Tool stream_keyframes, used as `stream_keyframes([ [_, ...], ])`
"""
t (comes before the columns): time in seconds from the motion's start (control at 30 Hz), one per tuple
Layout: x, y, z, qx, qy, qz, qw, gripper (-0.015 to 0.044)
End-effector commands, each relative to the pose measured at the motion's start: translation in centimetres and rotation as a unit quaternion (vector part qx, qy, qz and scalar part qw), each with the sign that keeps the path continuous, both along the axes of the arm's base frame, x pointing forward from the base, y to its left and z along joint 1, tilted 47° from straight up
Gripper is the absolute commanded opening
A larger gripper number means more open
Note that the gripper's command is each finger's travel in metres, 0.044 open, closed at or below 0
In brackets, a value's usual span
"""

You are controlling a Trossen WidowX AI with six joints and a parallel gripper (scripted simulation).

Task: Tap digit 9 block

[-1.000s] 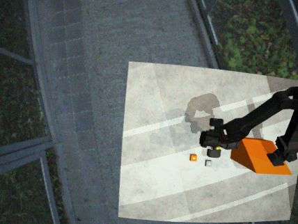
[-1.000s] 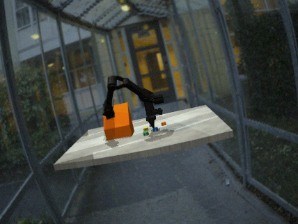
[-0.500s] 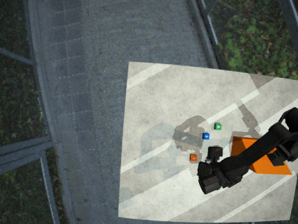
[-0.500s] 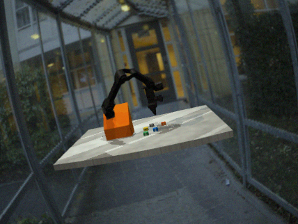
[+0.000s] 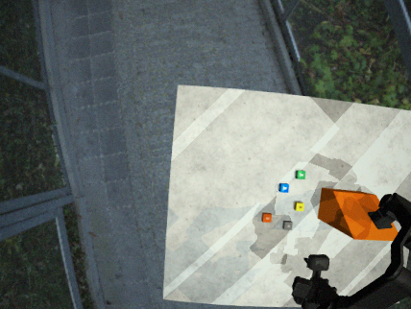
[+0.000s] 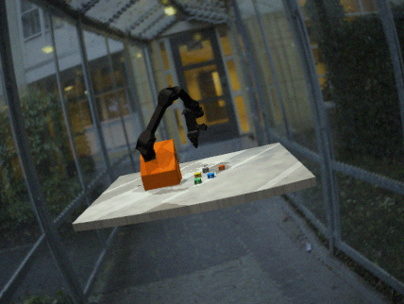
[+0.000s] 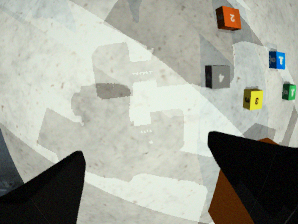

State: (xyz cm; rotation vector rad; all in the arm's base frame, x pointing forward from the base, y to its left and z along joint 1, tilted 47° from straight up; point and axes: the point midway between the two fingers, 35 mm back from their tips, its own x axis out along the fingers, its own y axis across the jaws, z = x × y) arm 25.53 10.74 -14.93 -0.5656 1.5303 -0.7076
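Note:
The blue block (image 5: pixel 283 188) (image 6: pixel 210 175) (image 7: pixel 277 60) is the 9; its print is small and hard to read in the wrist view. It sits flat between the orange-red block (image 5: pixel 267 218) (image 6: pixel 222 167) (image 7: pixel 229 18), reading 2, and the green block (image 5: pixel 301 175) (image 6: pixel 197 180) (image 7: pixel 289 92), whose digit is unclear. The grey block (image 5: pixel 287 225) (image 6: pixel 205 170) (image 7: pixel 218 77) reads 4 and the yellow block (image 5: pixel 300 206) (image 6: pixel 197 175) (image 7: pixel 253 99) reads 3. My gripper (image 6: pixel 195 144) (image 7: pixel 147 149) is open and empty, high above the table and away from all blocks, which lie up and right in the wrist view.
A large orange box (image 5: pixel 336 211) (image 6: pixel 161 170) (image 7: pixel 225 200) stands beside the blocks, under the arm's base. The pale table (image 5: pixel 216 144) (image 6: pixel 264 172) (image 7: pixel 45 55) has patchy shadows and light stripes. Its left edge shows in the top view.

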Motion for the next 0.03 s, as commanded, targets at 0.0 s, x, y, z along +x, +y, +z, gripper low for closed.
stream_keyframes([
  [0.0, 0.09, 0.13, -0.09, 0.001, -0.004, -0.009, 1.000, 0.0400],
])
